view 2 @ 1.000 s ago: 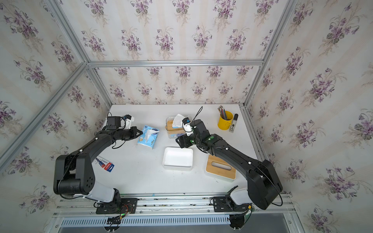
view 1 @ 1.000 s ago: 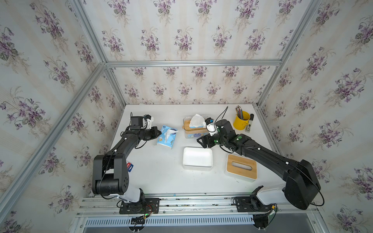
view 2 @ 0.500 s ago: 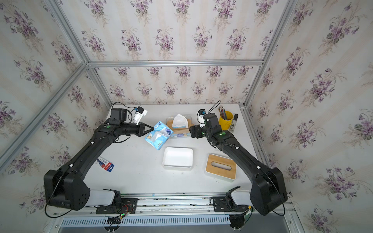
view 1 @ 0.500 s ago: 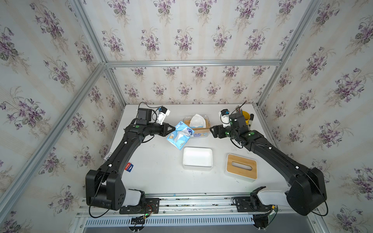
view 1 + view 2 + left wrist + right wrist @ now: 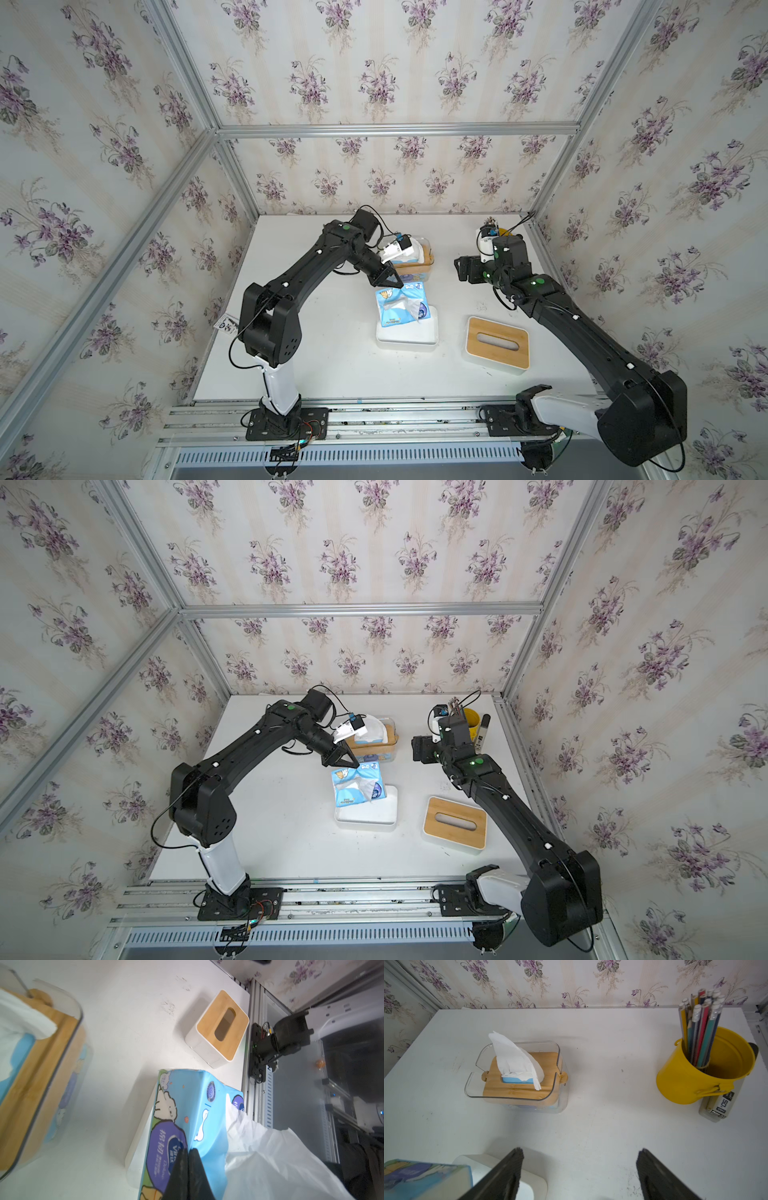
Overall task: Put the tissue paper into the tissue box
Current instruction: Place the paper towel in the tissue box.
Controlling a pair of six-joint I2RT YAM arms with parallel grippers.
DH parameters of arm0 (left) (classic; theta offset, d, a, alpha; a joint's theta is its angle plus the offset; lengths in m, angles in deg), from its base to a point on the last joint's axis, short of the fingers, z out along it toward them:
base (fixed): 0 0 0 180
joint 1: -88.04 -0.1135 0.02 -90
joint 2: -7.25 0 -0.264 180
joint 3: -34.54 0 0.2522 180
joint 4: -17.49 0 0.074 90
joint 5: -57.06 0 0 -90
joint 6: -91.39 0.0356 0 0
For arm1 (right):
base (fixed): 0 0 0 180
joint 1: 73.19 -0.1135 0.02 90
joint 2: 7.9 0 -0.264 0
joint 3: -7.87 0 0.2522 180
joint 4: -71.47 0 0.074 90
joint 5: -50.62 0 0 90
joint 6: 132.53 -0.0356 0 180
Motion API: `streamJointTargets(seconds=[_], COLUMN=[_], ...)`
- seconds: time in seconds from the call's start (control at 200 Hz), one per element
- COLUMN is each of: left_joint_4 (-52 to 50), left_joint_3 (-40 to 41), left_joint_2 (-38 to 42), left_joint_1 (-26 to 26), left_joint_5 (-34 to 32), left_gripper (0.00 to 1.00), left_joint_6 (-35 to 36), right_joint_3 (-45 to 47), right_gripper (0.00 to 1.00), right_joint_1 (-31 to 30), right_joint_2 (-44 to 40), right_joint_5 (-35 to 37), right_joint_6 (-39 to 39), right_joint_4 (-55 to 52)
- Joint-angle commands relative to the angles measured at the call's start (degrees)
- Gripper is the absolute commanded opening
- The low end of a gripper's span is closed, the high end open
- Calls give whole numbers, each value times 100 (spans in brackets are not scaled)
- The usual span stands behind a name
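Left jaws: pressed together, pinching the upper edge of the tissue pack [image 5: 401,307] [image 5: 358,786] [image 5: 187,1115] at its blue wrapper. The pack hangs directly below the jaws, tilted, with a loose white tissue trailing from its torn opening.

Position of the pack: over the far left part of the white box [image 5: 407,343] [image 5: 365,825], which stands open on the tabletop [image 5: 332,365]. The pack's lower end overlaps the box's far rim in both top views. Whether it touches the box cannot be told.

Right jaws: spread wide and holding nothing. They hang above bare tabletop, to the right of the white box and beyond it, well apart from the pack.

Other items noted:
- A wooden-topped lid [image 5: 497,347] [image 5: 455,825] [image 5: 220,1028] with a slot lies just to the right of the white box.
- A clear tissue holder [image 5: 415,266] [image 5: 517,1076] stands beyond the white box, with a tissue standing up from it.
- A yellow cup [image 5: 695,1084] of pencils and a clear case with a black top [image 5: 720,1105] stand far right of the white box, at the back.
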Motion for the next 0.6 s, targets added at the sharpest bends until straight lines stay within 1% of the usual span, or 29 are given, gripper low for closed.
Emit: streamJointTargets(seconds=[0.0, 0.085, 0.19, 0.385, 0.46, 0.594], left_joint_4=[-835, -1016, -1279, -1683, -1674, -1389], left_joint_3=[-348, -652, -1094, -1765, -1803, -1581], left_joint_2=[-307, -588, -992, -1641, -1749, -1757], left_joint_1=[137, 225, 313, 472, 549, 667], left_joint_5=[-117, -213, -413, -545, -532, -675], left_gripper=[0, 0, 0, 0, 0, 0], left_joint_6=[937, 1189, 1331, 1343, 1288, 1035], right_joint_3=[77, 115, 132, 165, 173, 172], right_gripper=[89, 89, 89, 89, 89, 89], right_joint_1=[1, 10, 10, 10, 10, 10], right_joint_2=[-60, -53, -49, -78, -70, -28], right_joint_5=[58, 43, -26, -34, -38, -56], right_joint_6=[46, 56, 64, 64, 66, 81], right_joint_4=[-69, -107, -143, -170, -164, -180])
